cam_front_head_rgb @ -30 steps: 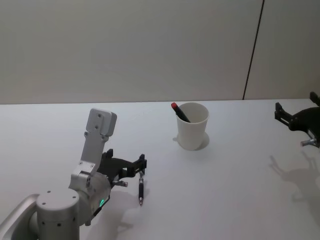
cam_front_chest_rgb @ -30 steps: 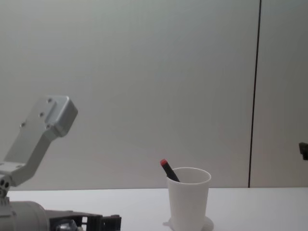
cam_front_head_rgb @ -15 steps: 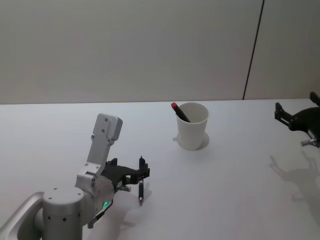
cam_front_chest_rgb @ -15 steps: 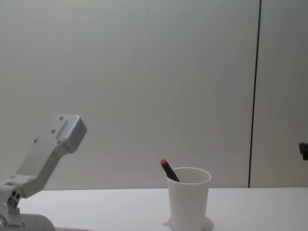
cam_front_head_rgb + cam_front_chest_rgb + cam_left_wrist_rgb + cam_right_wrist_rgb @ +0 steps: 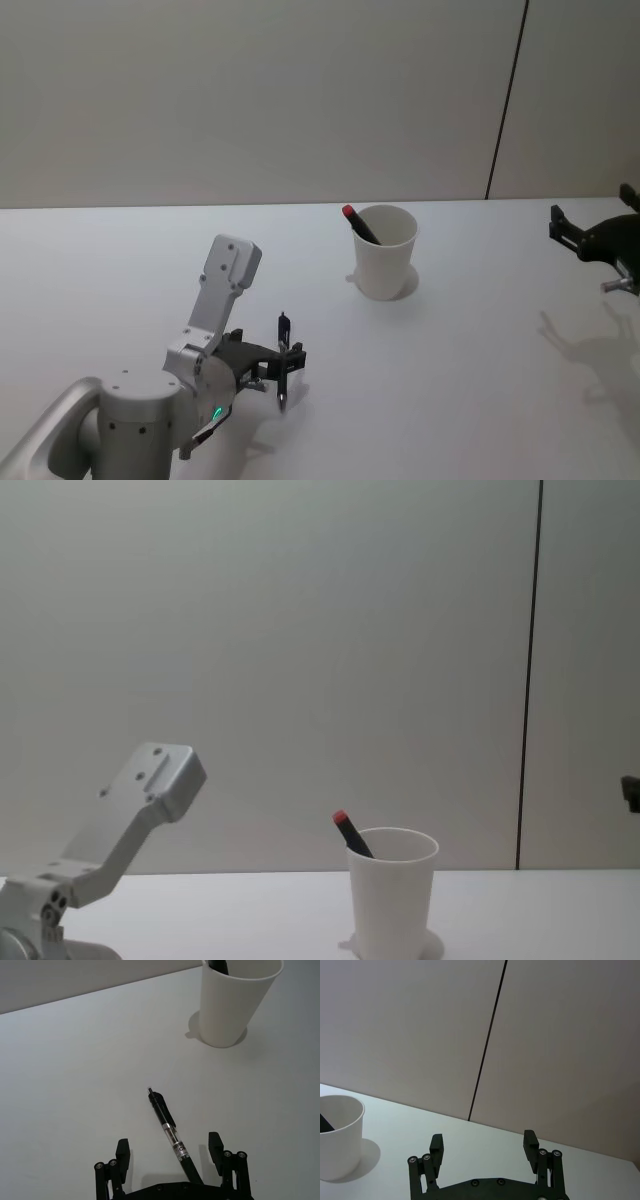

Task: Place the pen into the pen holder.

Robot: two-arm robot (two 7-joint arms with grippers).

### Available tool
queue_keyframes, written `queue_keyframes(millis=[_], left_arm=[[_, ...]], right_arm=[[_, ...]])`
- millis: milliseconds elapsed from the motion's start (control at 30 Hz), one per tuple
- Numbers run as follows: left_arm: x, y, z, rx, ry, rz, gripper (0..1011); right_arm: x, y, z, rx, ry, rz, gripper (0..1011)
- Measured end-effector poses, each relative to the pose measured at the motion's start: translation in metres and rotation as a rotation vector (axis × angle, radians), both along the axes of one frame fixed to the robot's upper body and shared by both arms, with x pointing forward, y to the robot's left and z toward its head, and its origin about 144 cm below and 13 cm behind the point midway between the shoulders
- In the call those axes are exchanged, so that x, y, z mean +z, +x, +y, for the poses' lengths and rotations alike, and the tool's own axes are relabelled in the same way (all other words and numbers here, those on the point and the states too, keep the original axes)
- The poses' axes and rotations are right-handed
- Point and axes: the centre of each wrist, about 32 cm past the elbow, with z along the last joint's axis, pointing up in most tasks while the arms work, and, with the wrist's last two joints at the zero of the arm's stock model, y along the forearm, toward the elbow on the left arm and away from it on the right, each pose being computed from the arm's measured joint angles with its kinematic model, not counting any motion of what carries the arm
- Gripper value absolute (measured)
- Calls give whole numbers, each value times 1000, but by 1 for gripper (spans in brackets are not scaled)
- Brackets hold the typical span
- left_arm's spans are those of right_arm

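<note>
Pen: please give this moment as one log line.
left hand open, straddling pen on table | cup upright, apart | right hand open, parked

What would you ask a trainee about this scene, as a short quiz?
1. True or false: the left gripper is open, with one finger on each side of the pen lying on the table.
2. What stands in the pen holder? A: nothing. B: a red-capped pen. C: a pair of scissors.
3. Fill the gap: the right gripper, off at the table's right side, is ____ (open or shut).

Key: 1 true. 2 B. 3 open.
</note>
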Motion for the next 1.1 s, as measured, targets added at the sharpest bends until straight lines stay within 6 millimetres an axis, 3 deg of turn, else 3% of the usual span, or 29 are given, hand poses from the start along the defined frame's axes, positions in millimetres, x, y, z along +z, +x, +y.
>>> queue_keyframes(millis=[1100], left_arm=[[-6, 4, -13, -41, 42, 57, 1004]], right_arm=[[0, 0, 0, 0, 0, 0, 1002]])
